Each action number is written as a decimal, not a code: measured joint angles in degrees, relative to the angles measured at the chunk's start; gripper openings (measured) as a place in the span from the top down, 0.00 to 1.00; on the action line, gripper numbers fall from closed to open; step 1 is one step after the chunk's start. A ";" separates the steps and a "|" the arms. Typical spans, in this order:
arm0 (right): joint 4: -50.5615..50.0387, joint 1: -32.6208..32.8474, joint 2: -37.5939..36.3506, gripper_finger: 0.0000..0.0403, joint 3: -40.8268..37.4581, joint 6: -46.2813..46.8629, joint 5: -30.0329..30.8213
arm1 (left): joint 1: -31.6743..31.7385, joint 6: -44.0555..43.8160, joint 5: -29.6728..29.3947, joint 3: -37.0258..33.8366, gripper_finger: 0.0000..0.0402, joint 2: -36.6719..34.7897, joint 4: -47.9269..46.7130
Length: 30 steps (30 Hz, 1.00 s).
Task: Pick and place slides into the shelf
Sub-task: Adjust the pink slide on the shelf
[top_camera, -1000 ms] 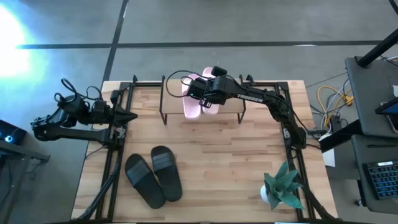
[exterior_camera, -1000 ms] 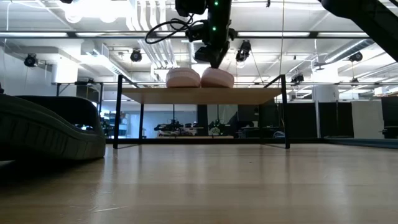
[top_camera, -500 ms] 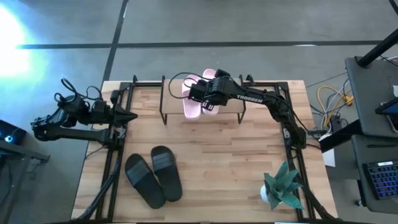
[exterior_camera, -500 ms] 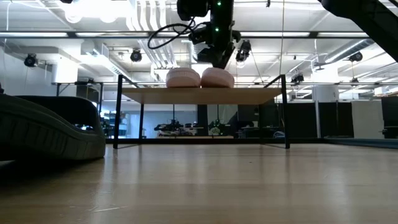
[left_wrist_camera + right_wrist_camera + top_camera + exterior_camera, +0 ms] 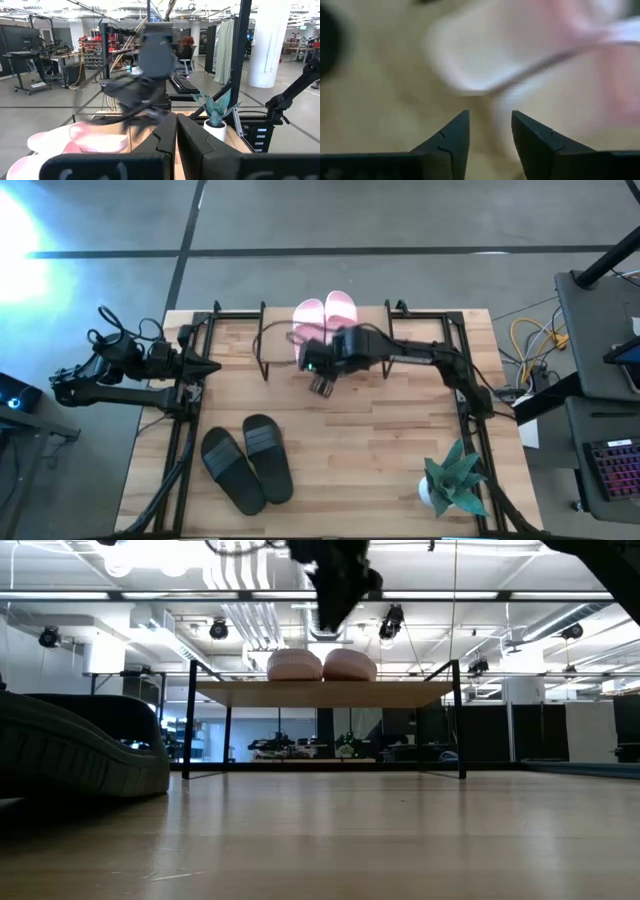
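Note:
Two pink slides lie side by side, soles down, on the shelf; the low view shows them on its plank top. My right gripper hangs open in the air just off the shelf's near edge, pointing steeply down, with nothing between its fingers. Two black slides lie soles down on the table near its front left. My left gripper waits shut at the table's left side, pointing level.
A small potted plant stands at the table's near right corner. Black frame rails run along the left and right sides. Bare wood lies between the shelf and the black slides.
My right gripper has come off the right pink slide and swung back from above the shelf toward the table's near edge, tipping less steeply downward. Both pink slides stay put on the shelf.

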 joint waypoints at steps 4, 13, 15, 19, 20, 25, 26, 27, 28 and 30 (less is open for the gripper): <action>4.94 3.67 0.24 0.71 -0.20 1.12 -4.61 | 0.01 0.00 0.01 0.00 1.00 0.00 -0.01; 8.51 3.14 4.78 0.92 -0.46 1.43 -4.09 | 0.01 0.00 0.00 0.01 1.00 0.01 -0.01; 8.51 2.52 5.96 0.96 -0.46 1.32 -4.15 | 0.00 0.00 0.00 0.00 1.00 0.02 0.00; 9.04 1.82 7.17 0.98 -0.44 0.01 -3.59 | 0.02 0.01 0.00 0.00 1.00 0.01 0.00; 9.57 1.82 7.17 0.98 -0.44 -0.19 -2.79 | 0.02 0.00 0.00 0.02 1.00 0.00 -0.02; 11.33 1.27 7.01 0.98 -0.33 -0.67 1.42 | 0.01 0.00 0.00 0.00 1.00 0.02 0.00; 11.34 0.92 6.97 0.98 -0.33 -0.68 1.47 | 0.02 0.00 0.00 0.01 1.00 0.01 -0.01; 11.35 0.54 6.93 0.98 -0.33 -0.68 1.43 | 0.00 0.00 0.00 0.02 1.00 0.00 0.00; 11.29 0.24 6.91 0.98 -0.31 -0.69 1.70 | 0.00 0.00 0.00 0.01 1.00 0.00 -0.02; 11.33 -0.44 6.91 0.98 -0.33 -0.69 1.75 | 0.00 0.00 0.00 0.02 1.00 0.00 -0.02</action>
